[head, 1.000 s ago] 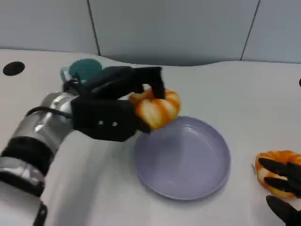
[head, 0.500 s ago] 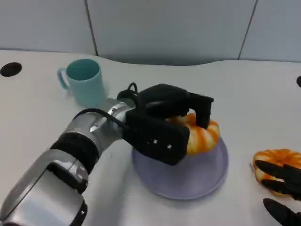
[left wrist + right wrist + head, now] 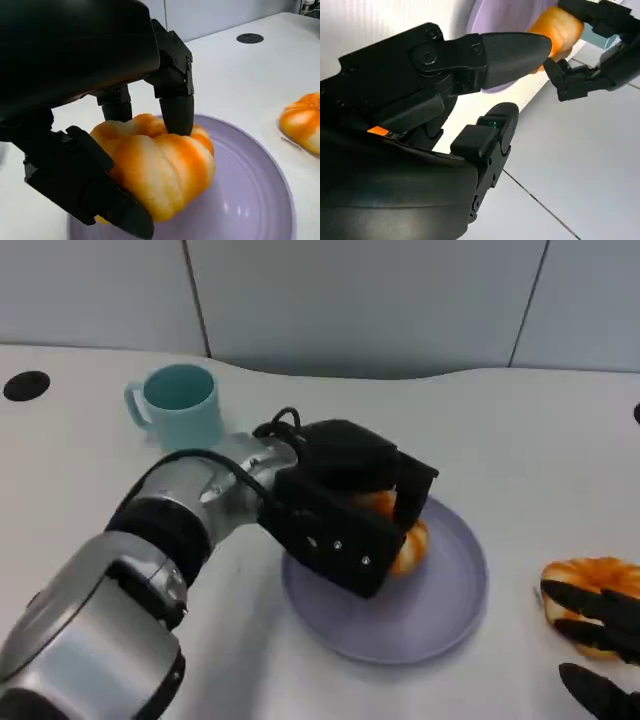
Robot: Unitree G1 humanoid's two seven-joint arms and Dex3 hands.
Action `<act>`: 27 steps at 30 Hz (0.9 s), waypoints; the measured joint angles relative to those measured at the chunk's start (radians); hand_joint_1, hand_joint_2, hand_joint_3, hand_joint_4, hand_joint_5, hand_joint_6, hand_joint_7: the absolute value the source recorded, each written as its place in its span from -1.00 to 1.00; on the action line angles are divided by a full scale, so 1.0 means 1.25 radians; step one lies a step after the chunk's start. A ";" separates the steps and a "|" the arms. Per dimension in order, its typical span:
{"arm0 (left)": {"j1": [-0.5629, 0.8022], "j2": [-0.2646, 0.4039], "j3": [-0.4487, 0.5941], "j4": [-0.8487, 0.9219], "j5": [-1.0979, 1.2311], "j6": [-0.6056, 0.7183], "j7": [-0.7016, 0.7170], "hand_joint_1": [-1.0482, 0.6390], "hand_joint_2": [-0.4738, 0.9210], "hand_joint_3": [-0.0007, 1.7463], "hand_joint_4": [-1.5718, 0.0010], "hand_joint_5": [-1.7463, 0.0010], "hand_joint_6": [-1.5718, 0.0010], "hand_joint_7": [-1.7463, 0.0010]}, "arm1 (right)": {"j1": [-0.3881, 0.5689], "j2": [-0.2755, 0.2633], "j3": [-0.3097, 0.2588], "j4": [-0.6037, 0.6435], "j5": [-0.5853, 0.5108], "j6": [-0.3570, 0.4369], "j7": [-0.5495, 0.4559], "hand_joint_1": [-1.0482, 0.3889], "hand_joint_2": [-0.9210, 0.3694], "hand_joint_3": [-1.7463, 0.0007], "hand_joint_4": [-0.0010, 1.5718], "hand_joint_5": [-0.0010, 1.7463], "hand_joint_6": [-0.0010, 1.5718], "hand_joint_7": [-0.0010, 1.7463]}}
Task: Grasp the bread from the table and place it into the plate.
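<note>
The orange striped bread (image 3: pixel 408 543) sits low inside the lilac plate (image 3: pixel 445 590), and my left hand (image 3: pixel 340 510) grips it from above. In the left wrist view, black fingers (image 3: pixel 176 107) clamp the bread (image 3: pixel 155 170) on both sides over the plate (image 3: pixel 255 200); I cannot tell whether it touches the plate's floor. My right hand (image 3: pixel 600 640) lies at the lower right with fingers spread, holding nothing, its tips over a second bread (image 3: pixel 585 580). The right wrist view shows its fingers (image 3: pixel 510 50) with the held bread (image 3: pixel 562 27) beyond.
A teal cup (image 3: pixel 182 405) stands at the back left, behind my left forearm. A black round hole (image 3: pixel 25 386) marks the table's far left. The second bread (image 3: pixel 302 122) lies right of the plate on the white table.
My left hand has carried the bread from the plate's left rim to over its middle, then lowered it into the plate. The right hand has stayed by the second bread.
</note>
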State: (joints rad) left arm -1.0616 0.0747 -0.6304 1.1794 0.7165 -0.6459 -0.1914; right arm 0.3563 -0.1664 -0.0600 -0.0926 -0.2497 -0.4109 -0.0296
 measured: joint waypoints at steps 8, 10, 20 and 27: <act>-0.019 0.018 0.002 0.003 -0.016 -0.027 -0.105 -0.58 0.94 -1.00 0.77 0.55 0.48 0.95 | 0.001 0.000 0.000 0.000 0.001 -0.003 -0.002 -0.06 -1.00 0.57 0.24 -0.95 -0.04 -1.00; -0.025 0.020 0.005 0.003 -0.020 -0.032 -0.125 -0.60 0.93 -1.00 0.78 0.59 0.50 0.98 | 0.002 0.000 0.000 -0.001 0.000 -0.002 -0.003 -0.07 -1.00 0.56 0.24 -0.95 -0.05 -1.00; -0.027 0.040 0.051 0.002 -0.093 -0.035 -0.261 -0.62 0.96 -0.99 0.84 0.74 0.58 1.00 | 0.004 0.000 -0.001 -0.004 0.001 -0.002 -0.006 -0.05 -1.00 0.57 0.23 -0.95 -0.04 -0.99; -0.029 0.075 0.108 -0.021 -0.161 -0.036 -0.354 -0.61 0.97 -1.00 0.81 0.75 0.57 1.00 | 0.004 0.000 -0.001 -0.004 0.001 -0.001 -0.007 -0.07 -1.00 0.57 0.25 -0.94 -0.03 -0.99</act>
State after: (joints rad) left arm -1.0974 0.1690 -0.4950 1.1527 0.5149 -0.6910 -0.6343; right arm 0.3616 -0.1664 -0.0609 -0.0973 -0.2483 -0.4125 -0.0378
